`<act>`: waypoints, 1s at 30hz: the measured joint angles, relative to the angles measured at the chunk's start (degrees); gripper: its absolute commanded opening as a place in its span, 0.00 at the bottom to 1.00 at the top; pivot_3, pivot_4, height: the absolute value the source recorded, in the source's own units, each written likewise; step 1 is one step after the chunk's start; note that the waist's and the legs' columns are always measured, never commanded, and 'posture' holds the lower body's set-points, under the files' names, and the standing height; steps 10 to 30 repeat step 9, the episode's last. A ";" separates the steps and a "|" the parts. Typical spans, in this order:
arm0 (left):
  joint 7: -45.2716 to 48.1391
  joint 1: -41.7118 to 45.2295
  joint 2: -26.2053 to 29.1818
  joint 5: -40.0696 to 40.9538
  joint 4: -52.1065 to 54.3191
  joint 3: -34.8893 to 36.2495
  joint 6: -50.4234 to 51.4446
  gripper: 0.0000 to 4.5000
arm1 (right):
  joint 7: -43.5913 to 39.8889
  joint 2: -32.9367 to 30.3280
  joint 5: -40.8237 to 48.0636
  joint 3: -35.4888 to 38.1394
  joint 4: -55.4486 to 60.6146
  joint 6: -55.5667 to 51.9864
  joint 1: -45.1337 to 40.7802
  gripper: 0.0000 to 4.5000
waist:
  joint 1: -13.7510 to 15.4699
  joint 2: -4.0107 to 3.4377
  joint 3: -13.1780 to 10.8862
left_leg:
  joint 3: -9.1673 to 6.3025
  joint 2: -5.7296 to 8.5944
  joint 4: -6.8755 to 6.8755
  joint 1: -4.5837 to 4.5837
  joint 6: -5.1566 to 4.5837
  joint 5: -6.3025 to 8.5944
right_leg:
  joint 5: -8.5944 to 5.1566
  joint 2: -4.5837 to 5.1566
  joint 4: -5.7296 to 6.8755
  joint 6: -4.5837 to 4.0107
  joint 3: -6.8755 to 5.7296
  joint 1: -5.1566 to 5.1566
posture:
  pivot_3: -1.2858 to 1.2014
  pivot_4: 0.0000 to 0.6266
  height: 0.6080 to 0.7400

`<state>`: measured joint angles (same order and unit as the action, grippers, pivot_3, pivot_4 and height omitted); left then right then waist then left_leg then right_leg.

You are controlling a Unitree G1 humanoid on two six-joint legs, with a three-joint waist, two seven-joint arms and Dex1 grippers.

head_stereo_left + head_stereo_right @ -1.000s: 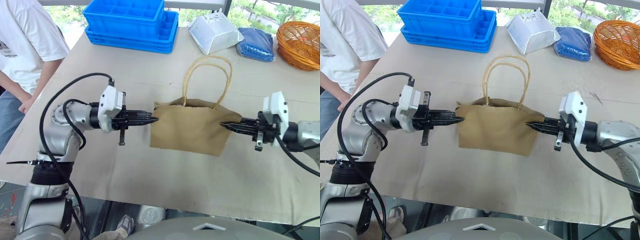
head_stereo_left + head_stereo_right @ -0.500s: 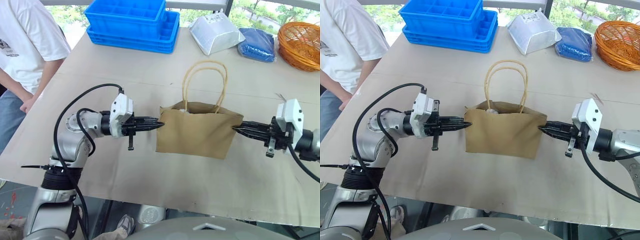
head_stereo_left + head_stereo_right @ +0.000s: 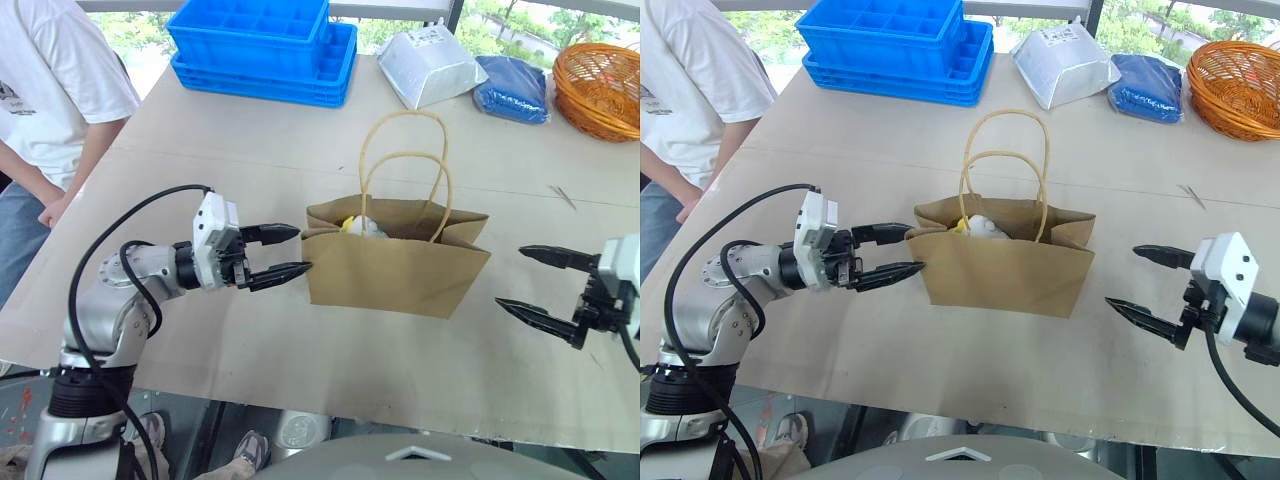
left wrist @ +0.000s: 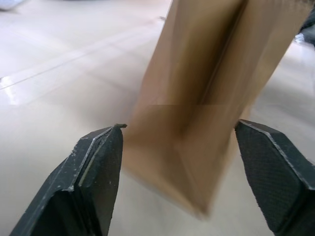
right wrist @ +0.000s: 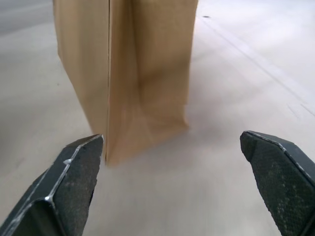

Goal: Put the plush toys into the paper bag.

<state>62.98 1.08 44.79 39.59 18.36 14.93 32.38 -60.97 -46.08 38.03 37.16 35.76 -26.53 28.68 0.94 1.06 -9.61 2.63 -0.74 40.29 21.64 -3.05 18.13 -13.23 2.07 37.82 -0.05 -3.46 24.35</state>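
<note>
The brown paper bag (image 3: 395,270) stands upright in the middle of the table, its mouth open and its two cord handles (image 3: 405,165) raised. Inside the mouth shows a white plush toy with a yellow tuft (image 3: 362,226); the rest of the bag's inside is hidden. My left gripper (image 3: 302,250) is open just off the bag's left side, close to it but apart. My right gripper (image 3: 510,278) is open well clear of the bag's right side. The left wrist view shows the bag's edge (image 4: 206,98) between open fingers; the right wrist view shows the bag (image 5: 133,73) farther off.
Stacked blue crates (image 3: 265,45), a silver foil pouch (image 3: 430,65), a blue bag (image 3: 512,88) and a wicker basket (image 3: 600,88) line the table's far side. A person in a white shirt (image 3: 50,90) stands at the left edge. The table's front edge runs well below the grippers.
Both grippers were shut on the bag's sides; they have opened, let go and drawn back outward, the right one farther. The bag now stands by itself.
</note>
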 measured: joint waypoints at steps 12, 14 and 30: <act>2.43 -17.83 3.86 1.11 2.38 14.04 1.57 0.88 | -10.01 6.23 -4.69 9.50 -6.70 13.97 12.66 1.00 | 0.00 -0.15 0.06 | 0.03 0.00 -0.03 -0.02 -0.09 0.06 | -0.18 0.10 -0.10 -0.24 0.02 0.00 | 0.52 0.24 1.00; 2.43 -17.83 3.86 1.11 2.38 14.04 1.57 0.88 | -10.01 6.23 -4.69 9.50 -6.70 13.97 12.66 1.00 | 0.00 -0.15 0.06 | 0.03 0.00 -0.03 -0.02 -0.09 0.06 | -0.18 0.10 -0.10 -0.24 0.02 0.00 | 0.52 0.24 1.00; 2.43 -17.83 3.86 1.11 2.38 14.04 1.57 0.88 | -10.01 6.23 -4.69 9.50 -6.70 13.97 12.66 1.00 | 0.00 -0.15 0.06 | 0.03 0.00 -0.03 -0.02 -0.09 0.06 | -0.18 0.10 -0.10 -0.24 0.02 0.00 | 0.52 0.24 1.00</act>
